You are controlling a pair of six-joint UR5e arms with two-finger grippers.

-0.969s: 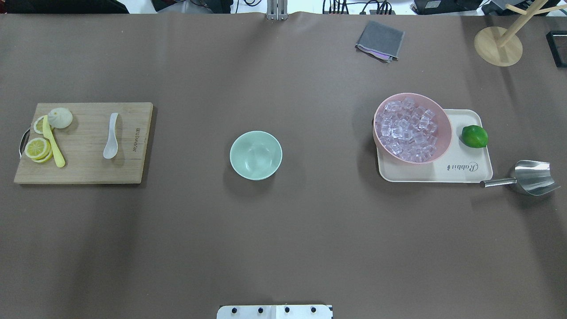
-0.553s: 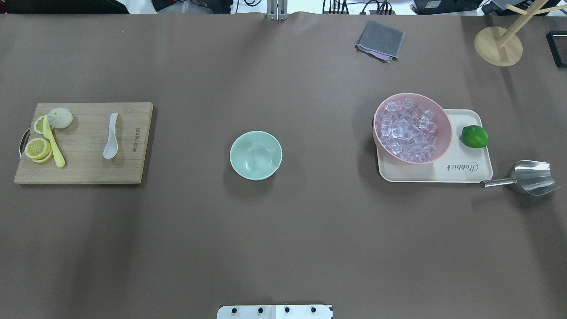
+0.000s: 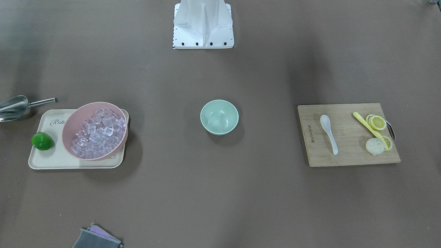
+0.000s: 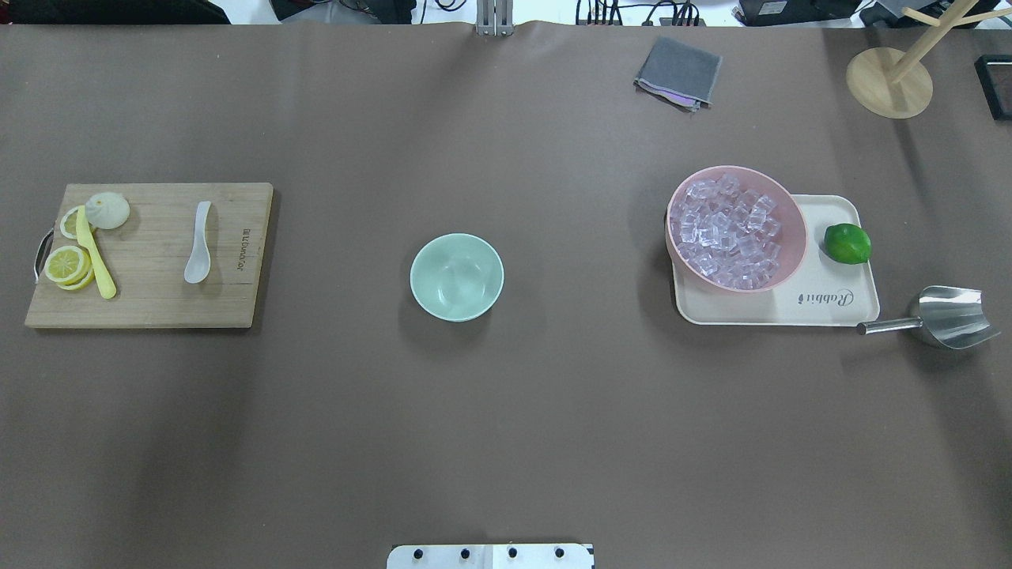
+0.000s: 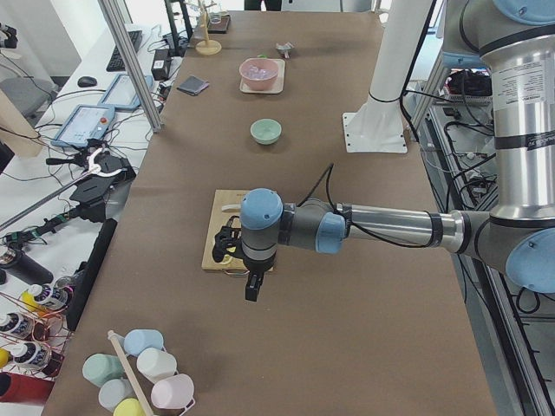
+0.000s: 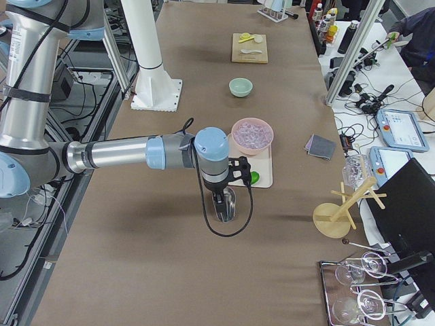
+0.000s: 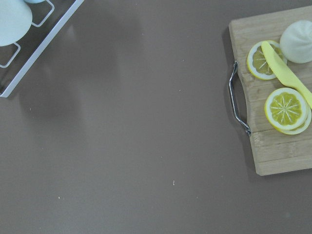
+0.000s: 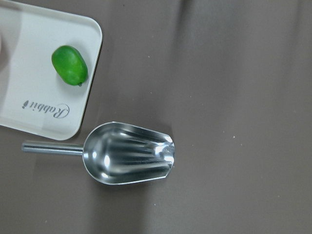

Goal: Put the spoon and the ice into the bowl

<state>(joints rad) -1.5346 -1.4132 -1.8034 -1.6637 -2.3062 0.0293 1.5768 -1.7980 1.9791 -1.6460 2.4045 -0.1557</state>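
Unable to tell if the left hand [image 5: 251,291] is spread, I'd open it and straddle the white soup spoon [image 4: 198,253] at its handle, well left of the mint-green bowl [image 4: 456,276]; ice [image 4: 731,229] lies well right.

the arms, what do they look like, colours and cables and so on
The left arm and right arm are both silver-grey metal tubes joined by rounded housings with light blue caps. A black cable loops loosely at each wrist. The left gripper and right gripper are black.
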